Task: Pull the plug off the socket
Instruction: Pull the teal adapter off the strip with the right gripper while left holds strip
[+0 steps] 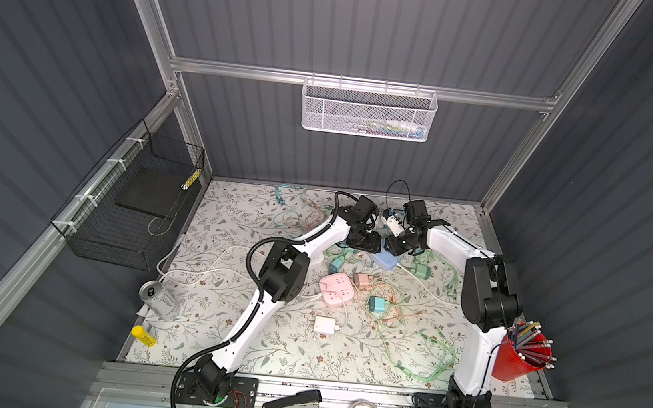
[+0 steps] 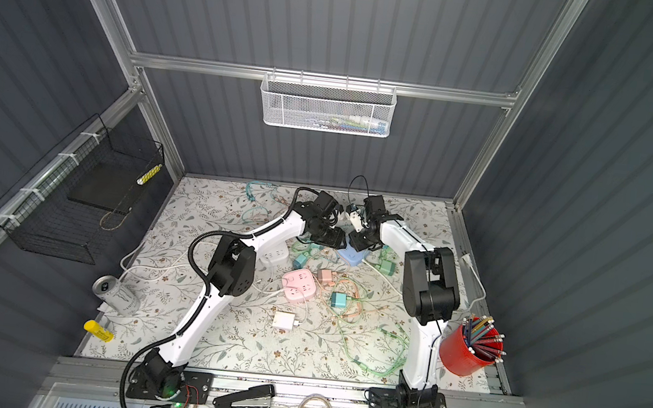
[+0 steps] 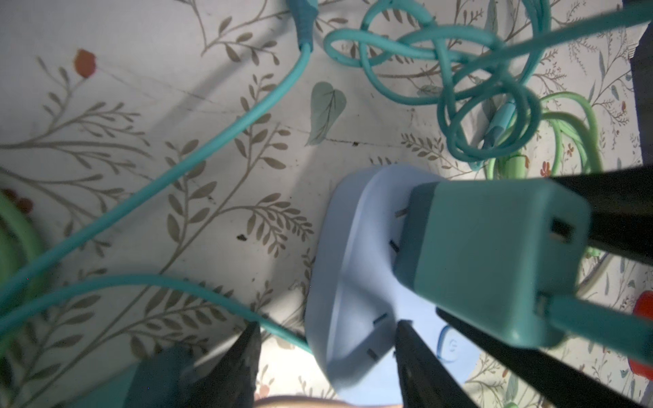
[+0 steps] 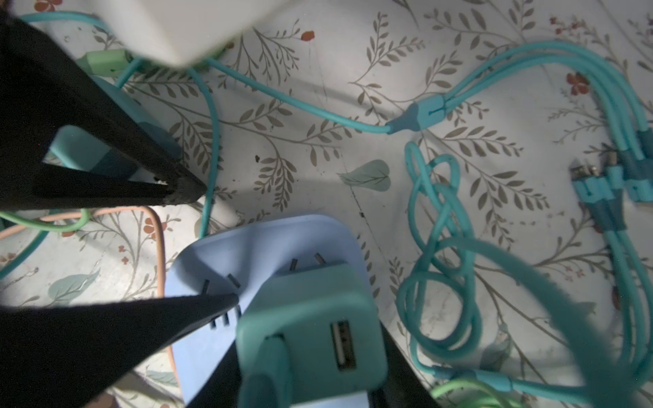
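Clamping teal plug w/ R claw; L claw apart, one tip on blue socket.

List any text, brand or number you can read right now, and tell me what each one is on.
No word or number is legible in any view.
On the can: a dark claw-like logo, lettering too small to read.
On the yellow tube: dark print, too small to read.
On the blue socket block: a curved blue mark, blurred and partly hidden.
On the teal plug: no print visible.
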